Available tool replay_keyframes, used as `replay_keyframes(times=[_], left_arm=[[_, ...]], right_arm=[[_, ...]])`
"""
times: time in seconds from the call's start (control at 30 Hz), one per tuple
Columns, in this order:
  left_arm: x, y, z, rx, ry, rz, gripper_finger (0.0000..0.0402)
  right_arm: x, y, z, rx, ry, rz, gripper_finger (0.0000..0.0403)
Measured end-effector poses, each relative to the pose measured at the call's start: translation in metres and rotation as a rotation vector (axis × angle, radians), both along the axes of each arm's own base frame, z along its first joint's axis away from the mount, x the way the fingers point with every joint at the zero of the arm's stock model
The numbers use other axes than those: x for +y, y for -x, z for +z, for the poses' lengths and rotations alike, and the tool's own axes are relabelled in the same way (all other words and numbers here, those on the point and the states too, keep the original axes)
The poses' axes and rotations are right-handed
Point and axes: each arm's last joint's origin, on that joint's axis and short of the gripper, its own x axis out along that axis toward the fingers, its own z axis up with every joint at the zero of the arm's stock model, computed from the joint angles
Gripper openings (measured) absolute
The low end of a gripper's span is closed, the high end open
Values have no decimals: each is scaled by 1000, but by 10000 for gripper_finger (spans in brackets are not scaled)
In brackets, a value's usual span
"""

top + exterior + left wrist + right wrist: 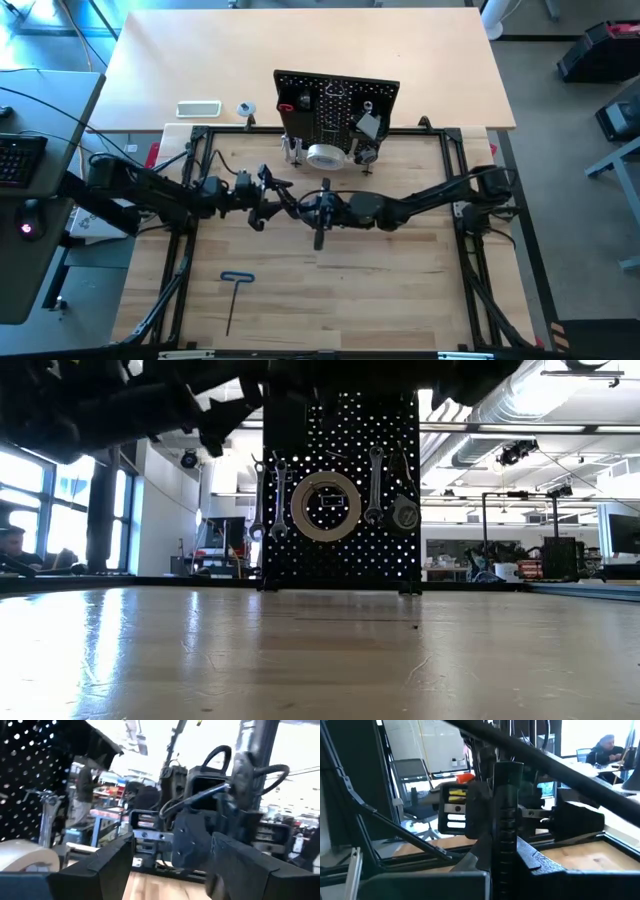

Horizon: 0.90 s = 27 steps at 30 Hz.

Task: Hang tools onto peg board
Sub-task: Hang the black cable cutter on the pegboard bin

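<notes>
Wooden desk: the peg board stands at 12 o'clock. The right tool grips a dark-handled tool mid-desk; the left tool, spread open, waits beside. Approach the board's free hooks slowly, handle steady.

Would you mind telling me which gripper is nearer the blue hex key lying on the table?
Left. The left gripper hovers up and to the right of the hex key; the right gripper sits farther right, mid-table.

Tape roll on peg board, hex key left, in front
</notes>
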Motion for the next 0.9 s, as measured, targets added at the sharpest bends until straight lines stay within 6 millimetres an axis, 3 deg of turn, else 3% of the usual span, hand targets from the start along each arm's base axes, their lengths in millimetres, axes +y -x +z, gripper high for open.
replay_keyframes(times=[0.3, 0.53, 0.9], left_arm=[[6, -20, 2, 5, -9, -23, 226], [8, -19, -2, 32, -4, 3, 183], [19, 8, -24, 89, 29, -29, 223]], right_arm=[[-4, -2, -7, 39, -12, -27, 14], [-6, -2, -10, 63, 12, -76, 14], [-9, 3, -2, 88, 61, -121, 14]])
